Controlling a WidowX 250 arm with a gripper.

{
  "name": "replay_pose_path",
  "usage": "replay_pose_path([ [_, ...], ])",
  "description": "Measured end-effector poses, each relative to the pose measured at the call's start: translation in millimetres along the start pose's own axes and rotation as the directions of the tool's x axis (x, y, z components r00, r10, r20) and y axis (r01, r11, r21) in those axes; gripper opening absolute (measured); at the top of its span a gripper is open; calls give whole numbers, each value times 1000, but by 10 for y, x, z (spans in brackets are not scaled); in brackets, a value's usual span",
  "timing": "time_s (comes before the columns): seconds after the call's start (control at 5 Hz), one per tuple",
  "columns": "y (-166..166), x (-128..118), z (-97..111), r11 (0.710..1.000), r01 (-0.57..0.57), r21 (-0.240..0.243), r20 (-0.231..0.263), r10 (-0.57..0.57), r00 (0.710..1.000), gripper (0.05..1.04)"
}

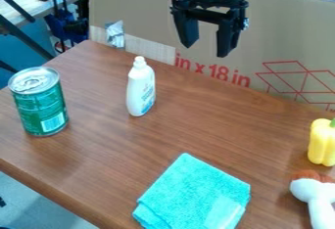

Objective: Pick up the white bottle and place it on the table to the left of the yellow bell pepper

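Jaws apart, the gripper [206,51] hangs at one o'clock; the bottle [140,90] at ten looks light, slick, best pinched mid-body.

before me is a brown wood-grain table [177,130]. relative to the green can [40,103], the white bottle [140,88] stands to its right, the turquoise cloth [196,194] lies to its lower right, and a yellow pepper [322,144] and a white thing with a brown top [317,194] sit far to its right.

Facing the pincer [205,51] from across the desk [209,130], the camera looks down at a slant, fairly near.
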State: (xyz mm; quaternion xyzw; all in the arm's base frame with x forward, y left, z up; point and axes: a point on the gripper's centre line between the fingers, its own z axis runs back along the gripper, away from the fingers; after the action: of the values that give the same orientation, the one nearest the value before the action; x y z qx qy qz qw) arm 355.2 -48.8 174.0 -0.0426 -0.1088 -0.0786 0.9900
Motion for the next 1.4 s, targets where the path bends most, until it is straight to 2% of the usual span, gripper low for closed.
replay_pose_path([
  [0.2, 2, -39, -121, 1000, 3, -3, -43, -3, 999, 1007],
  [0.4, 159, -84, -104, 993, 105, -58, -148, -112, 983, 1007],
  [0.6, 448, -82, 74, 981, 174, -88, -209, -189, 960, 1007],
  [0.8, 613, -131, 217, 972, 215, -91, -240, -231, 943, 1007],
  [1.2, 913, -294, 128, 987, 161, 12, -319, -149, 936, 1007],
  [1.4, 1000, -296, 100, 989, 146, 34, -306, -129, 943, 1007],
])
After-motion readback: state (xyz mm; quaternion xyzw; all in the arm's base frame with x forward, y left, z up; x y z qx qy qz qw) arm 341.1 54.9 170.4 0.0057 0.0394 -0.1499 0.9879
